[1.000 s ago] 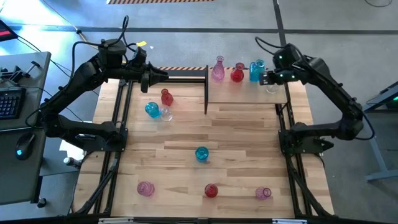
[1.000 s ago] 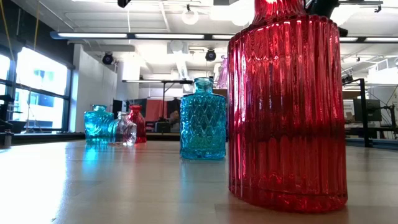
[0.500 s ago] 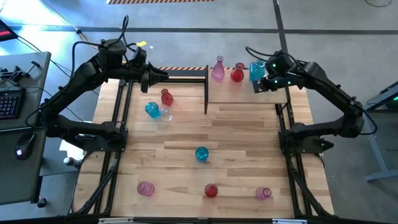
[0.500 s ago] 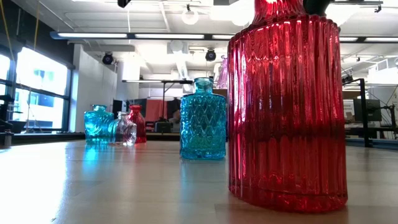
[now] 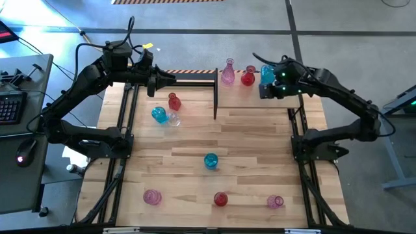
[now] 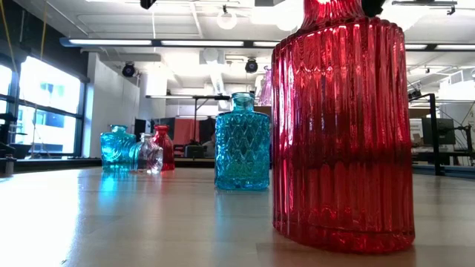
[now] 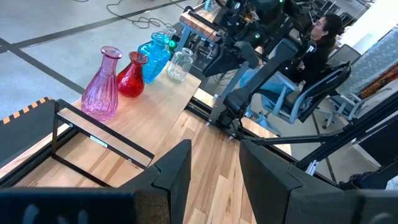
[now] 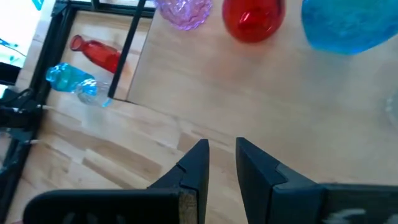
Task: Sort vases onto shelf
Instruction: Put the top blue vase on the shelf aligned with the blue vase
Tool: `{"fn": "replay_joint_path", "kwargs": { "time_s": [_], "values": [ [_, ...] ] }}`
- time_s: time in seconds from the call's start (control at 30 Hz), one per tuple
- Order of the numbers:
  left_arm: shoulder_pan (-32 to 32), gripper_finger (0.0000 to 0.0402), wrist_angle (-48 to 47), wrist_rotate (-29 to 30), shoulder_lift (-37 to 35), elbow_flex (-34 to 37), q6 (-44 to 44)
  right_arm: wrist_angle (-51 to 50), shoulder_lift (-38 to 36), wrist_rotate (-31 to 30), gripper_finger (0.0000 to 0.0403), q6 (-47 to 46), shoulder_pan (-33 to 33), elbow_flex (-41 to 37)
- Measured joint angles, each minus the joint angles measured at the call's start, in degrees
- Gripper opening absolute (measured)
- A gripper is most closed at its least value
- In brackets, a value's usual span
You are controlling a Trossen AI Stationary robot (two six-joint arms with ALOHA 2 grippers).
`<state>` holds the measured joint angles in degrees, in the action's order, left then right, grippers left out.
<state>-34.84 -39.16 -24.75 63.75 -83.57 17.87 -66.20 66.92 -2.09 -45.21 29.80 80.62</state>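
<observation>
The shelf (image 5: pixel 253 99) is the pale board at the table's far right. A pink vase (image 5: pixel 227 73), a red one (image 5: pixel 247 77) and a blue one (image 5: pixel 267 73) stand on it along its far edge. The left wrist view also shows a clear vase (image 7: pixel 180 64) beside the blue one. My right gripper (image 5: pixel 262 91) hovers over the shelf in front of the blue vase, open by a narrow gap (image 8: pixel 222 163), with nothing between its fingers. My left gripper (image 5: pixel 173 78) waits open above the far left, also without anything in it (image 7: pixel 214 168).
On the tabletop stand a red (image 5: pixel 174 101), a blue (image 5: pixel 158 115) and a clear vase (image 5: pixel 173 119) at far left, a blue one (image 5: pixel 210 160) mid-table, and pink (image 5: pixel 151 197), red (image 5: pixel 221 199) and pink (image 5: pixel 275 202) ones near the front. A black bar (image 5: pixel 215 94) edges the shelf's left side.
My right gripper has swung toward the table's left along the shelf, away from the clear vase at the shelf's right end, and has turned as it went. Its finger gap looks the same. The vases have stayed where they were.
</observation>
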Motion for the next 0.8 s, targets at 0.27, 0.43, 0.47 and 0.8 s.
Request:
{"fn": "replay_joint_path", "kwargs": {
  "time_s": [0.27, 0.43, 0.47, 0.8],
  "values": [
    [0.0, 0.0127, 0.0, 0.0, 0.0, 0.0, 0.1, 0.3, 0.4, -2.7, 0.006, -6.7, -5.3, 0.0],
    [0.1, 0.0127, -0.5, -0.2, 0.0, 0.0, 2.2, 1.1, 1.1, -4.3, 0.006, -9.9, -8.5, 0.0],
    [0.1, 0.0127, -0.6, -0.2, 0.0, 0.0, 2.1, 1.1, 1.4, -4.5, 0.006, -10.4, -9.2, 0.0],
    [0.2, 0.0127, -17.6, -0.3, 0.0, 0.0, -6.6, 3.3, 4.7, -5.4, 0.006, -13.5, -16.0, 0.0]
  ]
}}
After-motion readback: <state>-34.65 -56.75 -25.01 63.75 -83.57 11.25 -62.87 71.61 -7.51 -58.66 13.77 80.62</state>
